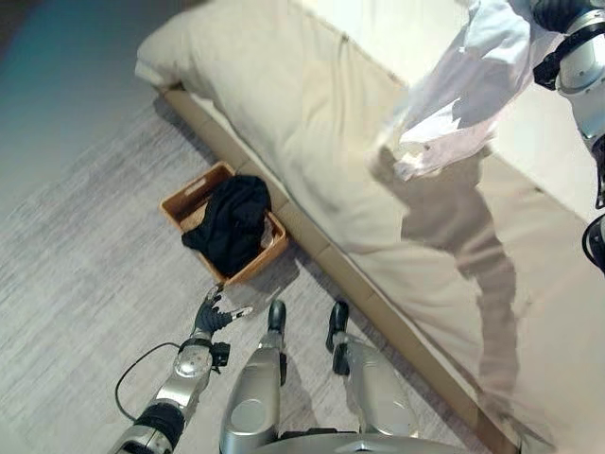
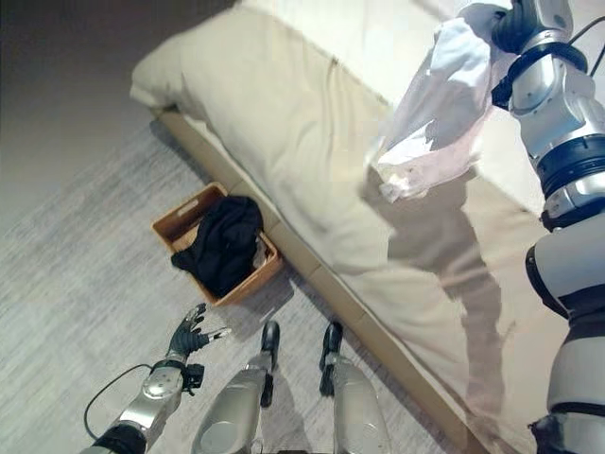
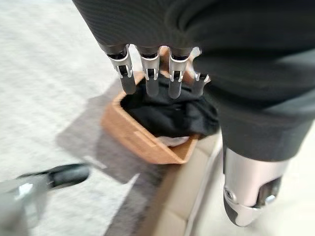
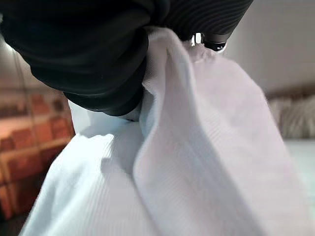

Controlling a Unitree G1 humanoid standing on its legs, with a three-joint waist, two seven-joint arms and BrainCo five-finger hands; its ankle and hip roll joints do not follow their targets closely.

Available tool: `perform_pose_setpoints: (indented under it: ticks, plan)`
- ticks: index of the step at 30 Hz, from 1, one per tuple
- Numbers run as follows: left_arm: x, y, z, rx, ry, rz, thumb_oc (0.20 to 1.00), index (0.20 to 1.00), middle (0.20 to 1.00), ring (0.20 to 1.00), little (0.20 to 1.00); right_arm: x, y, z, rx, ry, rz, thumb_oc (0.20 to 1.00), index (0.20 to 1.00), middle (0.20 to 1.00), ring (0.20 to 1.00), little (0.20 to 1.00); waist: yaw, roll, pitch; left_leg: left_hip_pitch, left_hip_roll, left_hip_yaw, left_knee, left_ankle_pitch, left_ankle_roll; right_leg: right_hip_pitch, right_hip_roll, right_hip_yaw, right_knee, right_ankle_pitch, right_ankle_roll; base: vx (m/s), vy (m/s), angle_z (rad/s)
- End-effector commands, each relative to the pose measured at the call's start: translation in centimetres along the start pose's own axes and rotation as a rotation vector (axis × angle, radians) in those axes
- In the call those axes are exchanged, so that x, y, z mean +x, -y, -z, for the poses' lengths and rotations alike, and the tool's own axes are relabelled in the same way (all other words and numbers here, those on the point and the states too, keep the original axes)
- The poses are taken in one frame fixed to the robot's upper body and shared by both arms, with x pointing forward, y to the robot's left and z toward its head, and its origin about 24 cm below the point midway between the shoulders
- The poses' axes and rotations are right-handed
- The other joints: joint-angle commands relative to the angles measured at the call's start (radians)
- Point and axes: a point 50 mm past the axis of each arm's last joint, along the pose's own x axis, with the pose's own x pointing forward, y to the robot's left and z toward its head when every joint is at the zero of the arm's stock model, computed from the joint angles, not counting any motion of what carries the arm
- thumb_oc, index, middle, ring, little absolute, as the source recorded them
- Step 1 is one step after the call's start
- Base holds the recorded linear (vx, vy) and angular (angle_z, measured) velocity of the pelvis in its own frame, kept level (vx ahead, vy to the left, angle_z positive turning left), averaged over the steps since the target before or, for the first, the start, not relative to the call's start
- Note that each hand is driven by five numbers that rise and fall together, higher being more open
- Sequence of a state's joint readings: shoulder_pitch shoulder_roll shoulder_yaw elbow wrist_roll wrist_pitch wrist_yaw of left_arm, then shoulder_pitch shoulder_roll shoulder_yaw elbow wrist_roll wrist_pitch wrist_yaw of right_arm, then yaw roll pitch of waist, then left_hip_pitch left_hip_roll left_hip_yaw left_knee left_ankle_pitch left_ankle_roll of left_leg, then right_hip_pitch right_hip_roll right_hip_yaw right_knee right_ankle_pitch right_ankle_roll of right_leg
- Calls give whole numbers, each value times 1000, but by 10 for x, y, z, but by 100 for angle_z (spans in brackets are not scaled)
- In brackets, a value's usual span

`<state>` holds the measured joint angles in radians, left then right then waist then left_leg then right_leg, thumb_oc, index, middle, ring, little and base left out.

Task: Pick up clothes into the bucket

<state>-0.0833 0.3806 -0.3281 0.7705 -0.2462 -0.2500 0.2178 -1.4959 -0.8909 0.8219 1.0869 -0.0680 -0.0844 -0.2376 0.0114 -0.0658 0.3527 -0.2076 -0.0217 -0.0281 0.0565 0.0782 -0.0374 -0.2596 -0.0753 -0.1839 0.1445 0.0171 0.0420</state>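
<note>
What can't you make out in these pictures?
- Right hand fingers: right wrist view, buried in the white shirt.
- Basket contents under the black garment: eye views, covered.
- Shirt's top: left eye view, cut by the edge.
- Left hand: open, moving.

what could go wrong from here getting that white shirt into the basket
1. The white shirt hangs long and loose from the right hand, high over the bed; a trailing end may snag or drape over the basket's rim.
2. The basket is on the floor, well off to the left, already nearly filled by the black garment, so the shirt may spill out.
3. The open left hand is moving near the basket and might nudge it.
</note>
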Motion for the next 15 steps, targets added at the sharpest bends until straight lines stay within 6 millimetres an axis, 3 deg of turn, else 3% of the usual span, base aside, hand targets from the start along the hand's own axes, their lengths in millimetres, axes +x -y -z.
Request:
perform_pose_setpoints:
  ticks: [1, 8, 10, 13, 14, 15]
  plan:
    - [-13, -3, 15, 93, -6, 47, 1000, 1000, 1000, 1000, 1000, -1, 30, 4, -75, 60, 108, 200, 200, 200, 200, 200, 10, -42, -90, 64, 24, 17, 56, -92, -20, 116, -43, 24, -43, 8, 83, 104, 35, -26]
    - [-15, -2, 0, 134, 77, 125, 1000, 1000, 1000, 1000, 1000, -5, 39, -4, -101, 145, 130, 200, 200, 200, 200, 200, -20, -50, -211, 182, 42, 57, 0, -109, -15, 216, -33, 42, -94, 6, 94, 77, 35, -18]
    - [-10, -7, -27, 92, 183, 117, 1000, 1000, 1000, 1000, 1000, -7, 50, -13, -88, 194, 175, 200, 200, 200, 200, 200, -33, -53, -260, 221, 48, 74, -10, -119, -13, 252, -30, 50, -106, 1, 95, 52, 32, -13]
    - [-8, -12, -52, 24, 272, 128, 1000, 1000, 1000, 1000, 1000, -10, 54, -14, -72, 218, 187, 200, 200, 200, 200, 200, -41, -54, -297, 251, 50, 83, -15, -128, -13, 281, -29, 51, -111, -7, 95, 42, 14, -16]
    - [-8, -12, -52, 24, 272, 128, 1000, 1000, 1000, 1000, 1000, -10, 54, -14, -71, 218, 187, 200, 200, 200, 200, 200, -41, -54, -297, 252, 51, 83, -15, -128, -13, 282, -29, 51, -112, -7, 95, 11, 9, -14]
    - [-5, -16, -81, -56, 369, 151, 1000, 1000, 1000, 1000, 1000, -11, 58, -20, -46, 245, 190, 200, 200, 200, 200, 200, -50, -52, -318, 265, 54, 86, -21, -129, -14, 291, -26, 53, -117, -7, 94, 9, 12, -8]
